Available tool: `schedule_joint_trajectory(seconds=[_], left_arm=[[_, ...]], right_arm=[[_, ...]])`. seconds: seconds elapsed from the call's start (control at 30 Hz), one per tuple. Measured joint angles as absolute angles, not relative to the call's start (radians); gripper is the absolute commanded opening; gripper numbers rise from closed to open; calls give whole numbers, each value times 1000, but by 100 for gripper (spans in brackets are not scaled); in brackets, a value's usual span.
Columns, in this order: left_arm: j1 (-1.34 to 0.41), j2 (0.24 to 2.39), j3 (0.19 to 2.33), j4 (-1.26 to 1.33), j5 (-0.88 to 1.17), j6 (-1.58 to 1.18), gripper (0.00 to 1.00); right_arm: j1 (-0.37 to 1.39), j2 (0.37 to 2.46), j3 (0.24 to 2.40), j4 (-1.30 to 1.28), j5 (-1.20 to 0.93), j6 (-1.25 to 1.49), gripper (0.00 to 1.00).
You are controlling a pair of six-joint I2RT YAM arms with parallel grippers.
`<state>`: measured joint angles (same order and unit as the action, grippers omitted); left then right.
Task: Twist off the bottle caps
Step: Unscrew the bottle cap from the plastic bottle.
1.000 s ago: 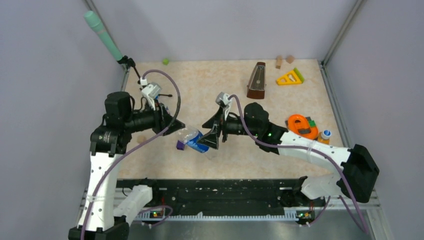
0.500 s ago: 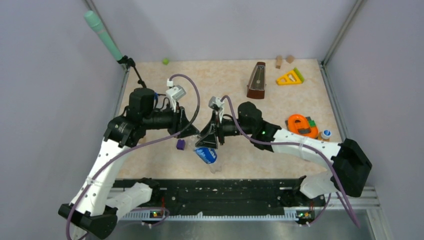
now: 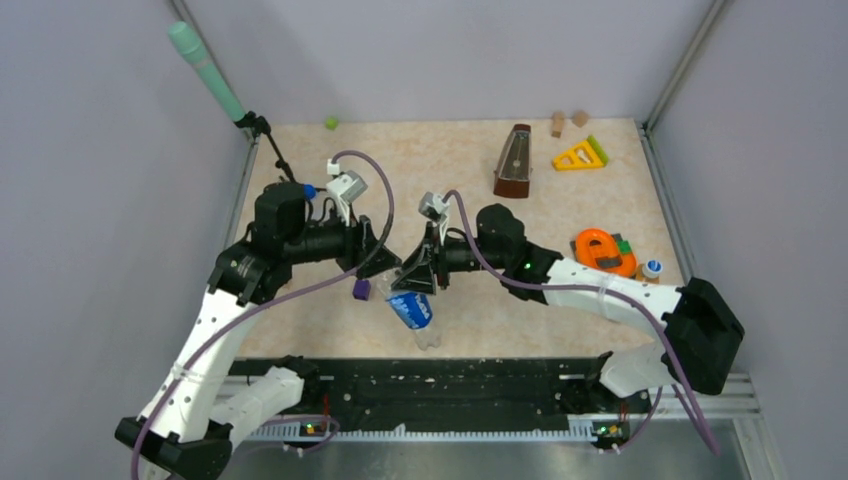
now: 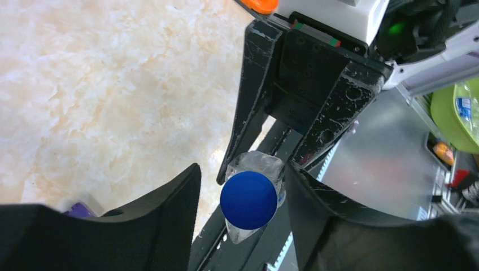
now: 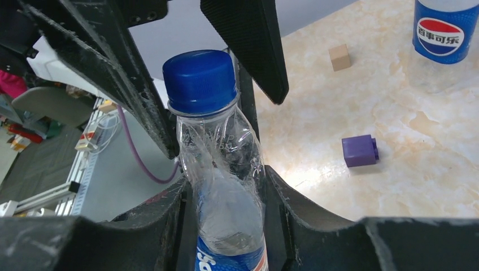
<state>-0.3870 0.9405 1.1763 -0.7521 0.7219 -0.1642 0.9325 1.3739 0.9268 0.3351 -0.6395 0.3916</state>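
A clear bottle with a blue label [image 3: 411, 308] hangs toward the near edge, and my right gripper [image 3: 410, 277] is shut on its body [image 5: 229, 214]. Its dark blue cap [image 5: 199, 82] points at the left wrist camera, where the cap [image 4: 248, 200] sits between the left fingers. My left gripper [image 4: 242, 169] is open, one finger [image 4: 169, 214] well off the cap, the other close beside it. From above, the left gripper [image 3: 378, 262] faces the right one. A second labelled bottle [image 5: 443, 34] stands upright; a blue cap [image 3: 310, 190] shows behind the left arm.
A purple cube [image 3: 361, 289] lies just left of the held bottle, with a small wooden cube [image 5: 339, 57] farther off. A metronome [image 3: 513, 160], a yellow triangle [image 3: 580, 155], an orange toy [image 3: 603, 250] and a small pale-capped item [image 3: 652, 268] are at the right. The black rail [image 3: 450, 385] borders the near edge.
The bottle swung from lying between the grippers to hanging toward the near edge. My right jaws closed on its body; my left arm shifted right and its jaws widened.
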Motion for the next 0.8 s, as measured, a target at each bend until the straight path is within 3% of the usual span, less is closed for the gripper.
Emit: schedule_joint_trajectory(seconds=[0.1, 0.13, 0.47, 0.8], left_arm=[[-387, 905, 1132, -701, 670, -184, 93], [-387, 891, 1117, -684, 650, -191, 95], [-387, 659, 897, -395, 345, -314, 98], [-387, 656, 845, -152, 244, -400, 98]], right_arm=[[933, 1374, 916, 336, -621, 403, 0], [933, 1373, 910, 336, -615, 406, 0], [933, 1359, 852, 320, -453, 488, 0], [932, 1195, 803, 292, -17, 561, 0]])
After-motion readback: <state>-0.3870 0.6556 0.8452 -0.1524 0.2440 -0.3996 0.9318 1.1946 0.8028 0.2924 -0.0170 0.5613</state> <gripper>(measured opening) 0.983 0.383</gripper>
